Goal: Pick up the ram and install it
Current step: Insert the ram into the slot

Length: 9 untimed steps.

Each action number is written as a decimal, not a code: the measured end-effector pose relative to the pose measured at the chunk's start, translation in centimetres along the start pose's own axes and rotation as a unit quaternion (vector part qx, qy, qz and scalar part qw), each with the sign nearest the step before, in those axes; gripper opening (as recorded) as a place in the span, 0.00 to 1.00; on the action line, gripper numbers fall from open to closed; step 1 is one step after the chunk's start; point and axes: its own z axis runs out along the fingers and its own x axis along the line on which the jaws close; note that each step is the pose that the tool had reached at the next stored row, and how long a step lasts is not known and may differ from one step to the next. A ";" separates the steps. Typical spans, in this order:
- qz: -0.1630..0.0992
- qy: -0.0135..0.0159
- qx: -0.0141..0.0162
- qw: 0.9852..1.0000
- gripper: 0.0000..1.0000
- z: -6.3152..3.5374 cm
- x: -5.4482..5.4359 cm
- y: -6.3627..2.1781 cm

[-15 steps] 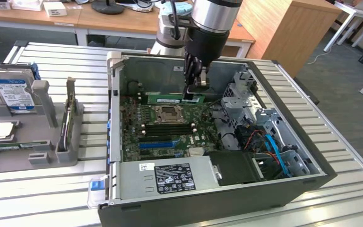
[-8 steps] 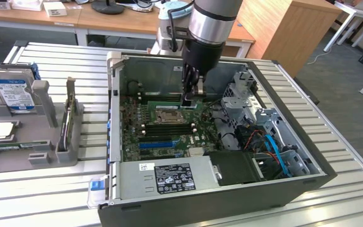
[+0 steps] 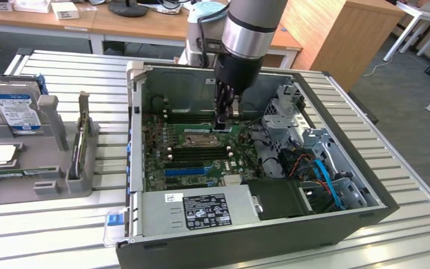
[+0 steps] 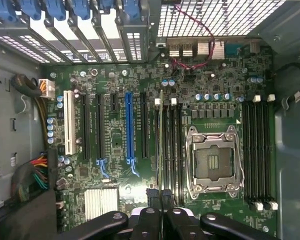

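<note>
Ram point(image 4: 161, 145): held edge-on between the fingertips of the gripper point(image 4: 161, 196), jaws nearly closed and clamped partway along its length. It stands upright in line with the memory slots point(image 4: 172, 150), beside the CPU socket point(image 4: 212, 162); cannot tell whether it touches a slot. Exterior view, upper centre: the gripper reaches down into the open computer case point(image 3: 135, 106), over the motherboard point(image 3: 166, 159). Case also holds the power supply point(image 3: 200, 207), lower centre. Grey tray point(image 3: 51, 168), left of frame, holds a hard drive point(image 3: 13, 109) and processor chip point(image 3: 0, 155).
</note>
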 end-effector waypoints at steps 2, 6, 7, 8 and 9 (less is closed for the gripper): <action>0.000 0.000 0.000 1.000 0.12 0.37 0.0 -0.01; 0.000 0.000 0.000 1.000 0.12 1.02 0.0 -0.02; 0.000 0.000 0.000 1.000 0.12 1.03 0.0 -0.02; 0.000 0.000 0.000 1.000 0.12 1.02 0.0 -0.02; -0.002 0.000 0.000 1.000 0.12 1.03 0.0 -0.04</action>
